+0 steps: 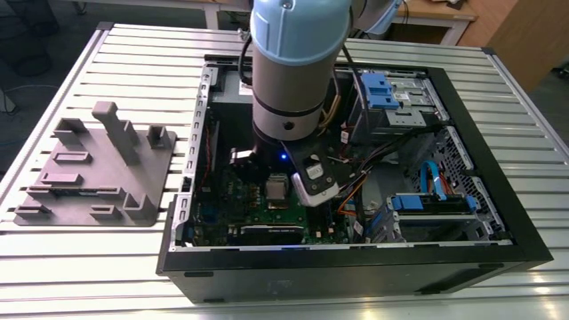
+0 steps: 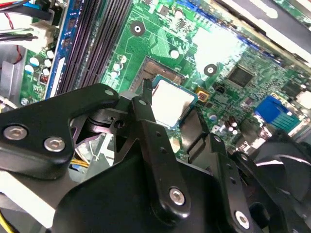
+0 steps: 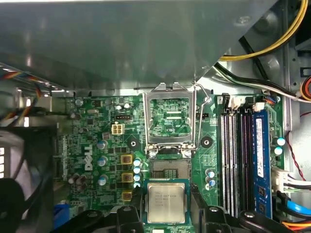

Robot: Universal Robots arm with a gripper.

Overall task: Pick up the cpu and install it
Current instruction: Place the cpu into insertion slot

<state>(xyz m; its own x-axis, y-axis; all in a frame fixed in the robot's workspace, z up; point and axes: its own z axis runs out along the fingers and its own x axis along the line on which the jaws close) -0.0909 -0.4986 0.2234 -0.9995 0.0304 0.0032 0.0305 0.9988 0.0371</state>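
Note:
The cpu (image 3: 165,202), a small square chip with a silver top, sits between my gripper's (image 3: 166,216) black fingers (image 3: 130,216) in both wrist views. The gripper (image 2: 170,106) is shut on the cpu (image 2: 171,102), one finger (image 2: 145,92) pressing each of two opposite edges. It hangs just above the green motherboard (image 3: 97,145), over the open socket (image 3: 169,168). The silver socket frame (image 3: 170,116) is flipped up past the socket. In the exterior view the arm (image 1: 289,80) reaches down into the open computer case (image 1: 498,200).
Black memory slots (image 3: 238,155) run along one side of the socket and a black fan (image 3: 22,184) lies on the other. Cable bundles (image 1: 374,160) and blue drive bays (image 1: 378,90) fill the case. A grey fixture with posts (image 1: 98,167) stands at the exterior view's left.

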